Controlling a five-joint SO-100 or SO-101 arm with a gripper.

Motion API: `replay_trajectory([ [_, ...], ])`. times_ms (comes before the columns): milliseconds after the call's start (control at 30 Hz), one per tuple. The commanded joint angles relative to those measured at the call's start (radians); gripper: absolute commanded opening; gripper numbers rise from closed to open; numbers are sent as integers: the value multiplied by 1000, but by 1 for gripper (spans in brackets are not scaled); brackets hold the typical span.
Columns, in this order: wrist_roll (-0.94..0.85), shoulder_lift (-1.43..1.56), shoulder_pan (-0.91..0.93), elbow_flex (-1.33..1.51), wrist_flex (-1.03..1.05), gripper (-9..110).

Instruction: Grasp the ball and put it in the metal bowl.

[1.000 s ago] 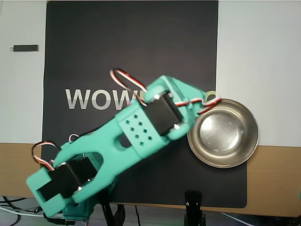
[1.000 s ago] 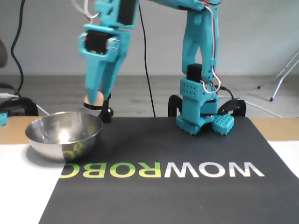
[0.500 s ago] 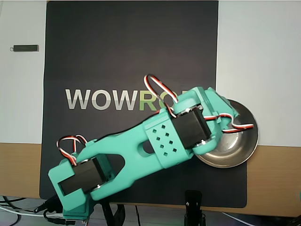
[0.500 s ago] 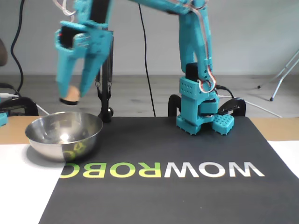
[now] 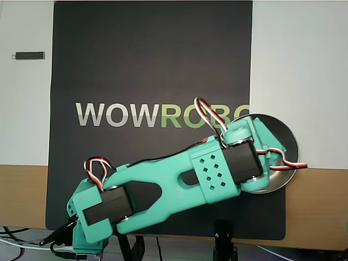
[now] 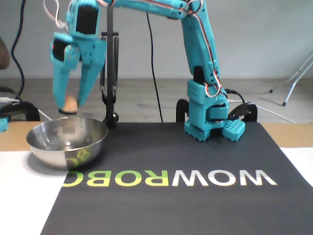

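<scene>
Going left to right in the fixed view: the metal bowl (image 6: 67,141) sits at the left edge of the black mat (image 6: 195,196), partly on the white sheet (image 6: 24,196) that covers that side of the tabletop (image 6: 12,134). Right above it hangs the gripper (image 6: 69,104), its teal fingers (image 6: 61,83) pointing down and clenched around the ball (image 6: 70,103), which peeks out tan between the tips, clear of the bowl and not touching it (the bowl looks empty inside, just reflections). Behind the gripper stands a thin black stand (image 6: 110,73). Further right the teal arm (image 6: 195,44) arcs down to its base (image 6: 208,117) at the back of the mat, and the WOWROBO lettering (image 6: 166,178) runs upside down across the front. In the overhead view, a small dark stick (image 5: 30,55) lies far left on the white sheet, then comes the arm (image 5: 174,182) stretching diagonally across the mat toward the right, its wrist end covering most of the bowl (image 5: 288,142), so only the rim's right side shows. The ball and the fingertips are hidden under the arm there.
</scene>
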Motion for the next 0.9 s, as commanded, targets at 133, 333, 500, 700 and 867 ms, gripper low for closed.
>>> replay_trajectory([
  [133,6,-58,49,-101,-8,33],
  [333,6,-126,67,-172,-8,33],
  [500,6,-160,80,-215,-5,33],
  [700,6,-166,80,-221,-8,33],
  [867,6,-166,80,-221,-8,33],
])
